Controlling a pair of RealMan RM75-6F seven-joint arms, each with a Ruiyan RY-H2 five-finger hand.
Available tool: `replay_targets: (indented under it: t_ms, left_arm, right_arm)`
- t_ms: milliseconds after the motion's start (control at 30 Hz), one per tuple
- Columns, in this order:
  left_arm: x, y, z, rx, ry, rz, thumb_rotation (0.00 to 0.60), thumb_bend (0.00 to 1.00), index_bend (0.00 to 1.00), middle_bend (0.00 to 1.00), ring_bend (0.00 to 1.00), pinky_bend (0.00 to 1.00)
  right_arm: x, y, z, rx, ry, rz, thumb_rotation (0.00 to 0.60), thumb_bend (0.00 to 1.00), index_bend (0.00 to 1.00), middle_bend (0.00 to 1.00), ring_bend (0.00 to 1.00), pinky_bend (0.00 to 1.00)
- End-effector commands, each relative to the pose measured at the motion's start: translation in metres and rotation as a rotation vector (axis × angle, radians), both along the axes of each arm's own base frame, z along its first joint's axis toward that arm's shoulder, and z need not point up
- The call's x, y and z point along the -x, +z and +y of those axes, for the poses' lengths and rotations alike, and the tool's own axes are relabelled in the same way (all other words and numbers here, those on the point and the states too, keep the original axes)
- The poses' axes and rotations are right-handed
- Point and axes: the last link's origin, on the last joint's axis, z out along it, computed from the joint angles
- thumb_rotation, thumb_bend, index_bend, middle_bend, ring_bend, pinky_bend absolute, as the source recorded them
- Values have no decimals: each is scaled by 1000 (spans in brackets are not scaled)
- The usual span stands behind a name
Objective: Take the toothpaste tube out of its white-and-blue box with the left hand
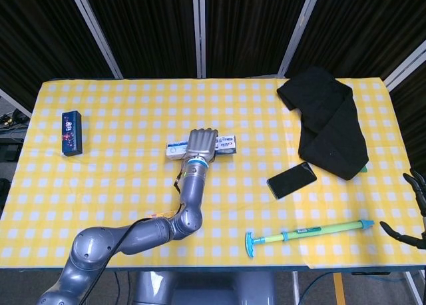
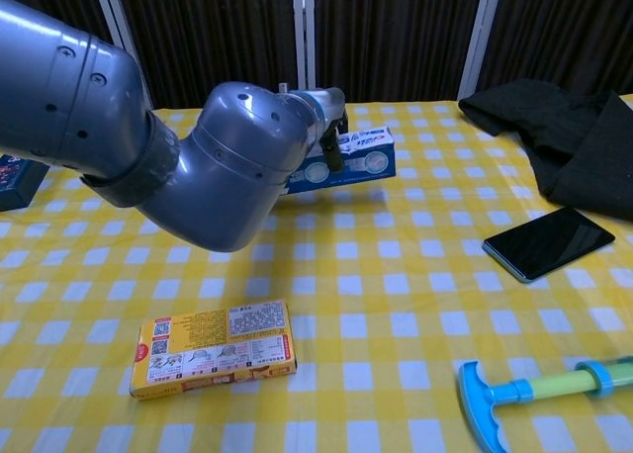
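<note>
White-and-blue cardboard toothpaste box (image 1: 224, 144) gripped in grey left robot hand (image 1: 200, 145), fingers curled over it, lifted above yellow checked tabletop (image 1: 133, 118), right robot hand (image 1: 414, 208) at tabletop's edge, fingers apart, holding nothing

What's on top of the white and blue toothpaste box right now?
The left hand lies over the toothpaste box, fingers curled around it. Only the box's ends show; its middle is covered, and any tube inside is hidden.

Yellow-and-white checked tablecloth (image 1: 133, 118); black cloth (image 1: 326, 118).

left hand (image 1: 202, 144) gripping white-and-blue box (image 1: 226, 144)
</note>
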Motion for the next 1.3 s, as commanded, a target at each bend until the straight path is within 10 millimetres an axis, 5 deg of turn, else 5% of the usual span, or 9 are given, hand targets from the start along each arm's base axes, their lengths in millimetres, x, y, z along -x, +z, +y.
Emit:
replay_targets:
  t_ms: [33,633,967,1300]
  left_arm:
    - [-3,24,1,-38,-16,-101,600,520,430,283,311,353]
    - [-33,100,-40,-64,-111,-520,600,519,427,277,311,353]
    - [-24,126,-70,-119,-196,-682,600,509,417,265,311,346]
    - [-9,144,-77,-160,-219,-775,600,500,410,258,304,343]
  right_arm:
    - [-1,0,1,-1,2,1,600,72,69,0,0,0]
    - [-6,2,5,21,17,15,600,72,69,0,0,0]
    - [-11,0,8,24,37,32,600,72,69,0,0,0]
    - [-18,-5,11,16,56,57,600,71,69,0,0,0]
